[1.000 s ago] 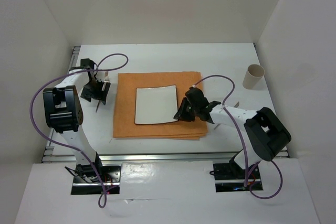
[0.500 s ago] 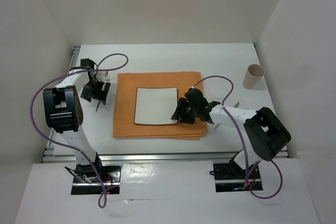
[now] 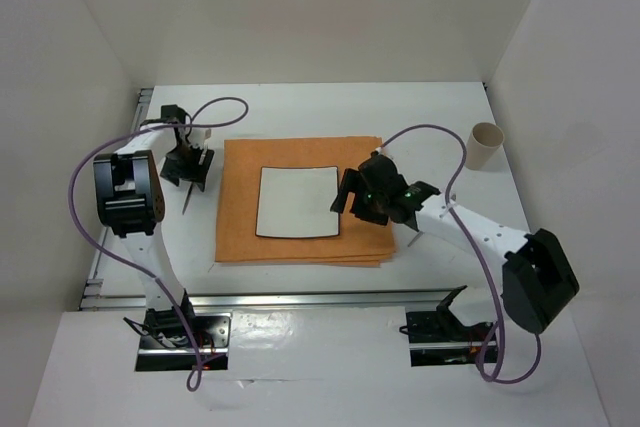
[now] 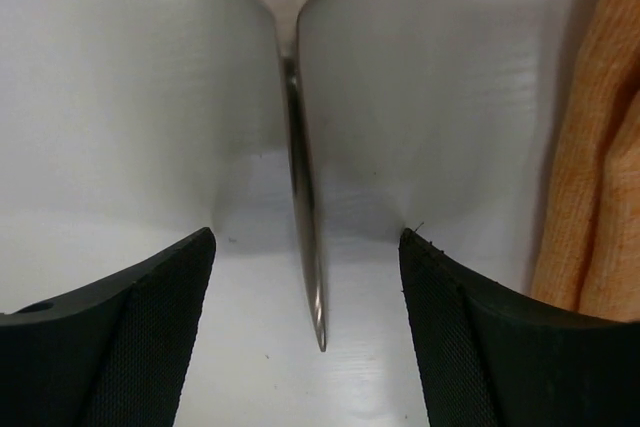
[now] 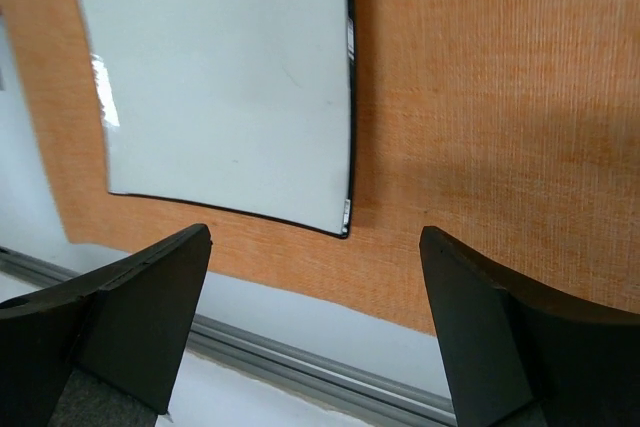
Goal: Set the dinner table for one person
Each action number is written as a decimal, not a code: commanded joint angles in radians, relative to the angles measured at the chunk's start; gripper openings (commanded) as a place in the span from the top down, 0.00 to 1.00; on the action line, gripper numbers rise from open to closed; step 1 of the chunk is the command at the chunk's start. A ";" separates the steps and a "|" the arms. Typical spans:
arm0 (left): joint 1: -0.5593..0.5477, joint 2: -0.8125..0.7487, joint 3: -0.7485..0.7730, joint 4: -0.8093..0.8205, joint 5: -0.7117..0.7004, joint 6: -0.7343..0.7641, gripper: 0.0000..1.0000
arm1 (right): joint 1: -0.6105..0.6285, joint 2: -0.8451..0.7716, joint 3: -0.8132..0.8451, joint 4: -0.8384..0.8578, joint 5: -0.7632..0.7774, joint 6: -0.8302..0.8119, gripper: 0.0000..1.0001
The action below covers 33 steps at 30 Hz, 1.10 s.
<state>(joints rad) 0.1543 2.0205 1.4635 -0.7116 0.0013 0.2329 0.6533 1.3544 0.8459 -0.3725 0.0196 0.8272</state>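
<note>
Right gripper [image 3: 351, 201] released plate [image 3: 298, 201], jaws wide; dinner table [image 3: 330, 112] smooth, glossy white.

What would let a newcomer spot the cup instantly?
Start at the white dinner table and move right, off the orange placemat in its middle, toward the right wall. The cup sits alone on bare tabletop near the far right edge. It is the only beige, round, open-topped thing; the plate is flat, square and white.

Likely a lab: white-walled booth [image 3: 300, 17], robot arms [image 3: 470, 232].
</note>
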 commanded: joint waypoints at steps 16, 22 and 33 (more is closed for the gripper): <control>-0.016 0.113 0.110 -0.112 0.127 -0.039 1.00 | 0.016 -0.265 0.168 -0.229 0.275 -0.054 0.08; 0.039 -0.064 0.155 -0.198 0.282 -0.135 1.00 | 0.016 -0.319 0.159 -0.284 0.328 -0.027 0.07; -0.174 -0.424 -0.030 -0.163 0.348 -0.455 1.00 | 0.006 -0.359 0.005 -0.466 0.442 0.153 0.03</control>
<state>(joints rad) 0.0265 1.5661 1.5311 -0.8391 0.3000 -0.0971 0.6586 1.0054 0.8612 -0.7628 0.3893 0.9241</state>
